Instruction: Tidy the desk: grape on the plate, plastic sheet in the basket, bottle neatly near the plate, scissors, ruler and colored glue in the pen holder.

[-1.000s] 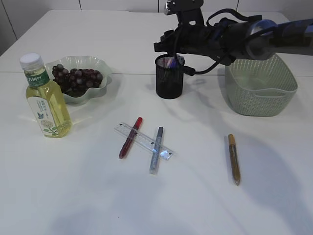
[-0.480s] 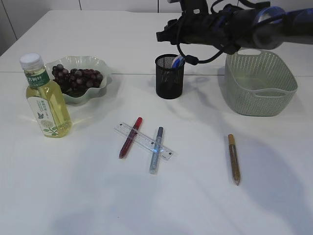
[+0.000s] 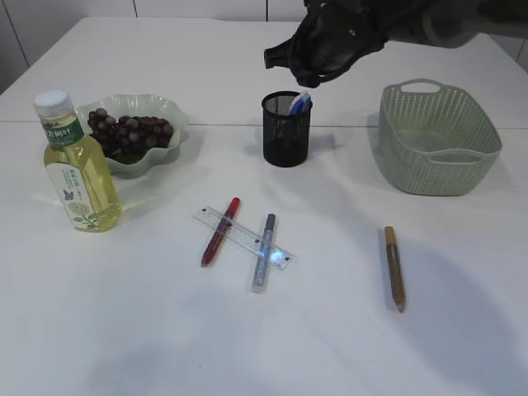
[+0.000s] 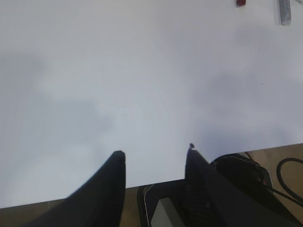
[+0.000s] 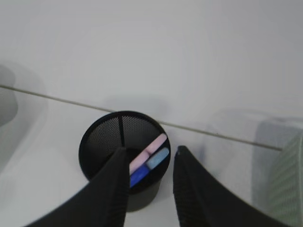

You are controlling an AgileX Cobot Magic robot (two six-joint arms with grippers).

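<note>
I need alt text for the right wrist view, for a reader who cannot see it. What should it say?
Seen from above, the open right gripper hangs empty over a black mesh pen holder on a white table. Inside the holder lie pink and blue items. A pale green basket shows at the right edge.

Open white tabletop [image 3: 330, 346] lies before me; the crossed clear plastic ruler [image 3: 242, 238] and glue pens clutter its middle.

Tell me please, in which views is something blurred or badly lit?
Exterior view: the right gripper above the pen holder is smeared; the table things look sharp. Left wrist view: soft shadows blotch the white table. Right wrist view: the near fingers look soft.
</note>
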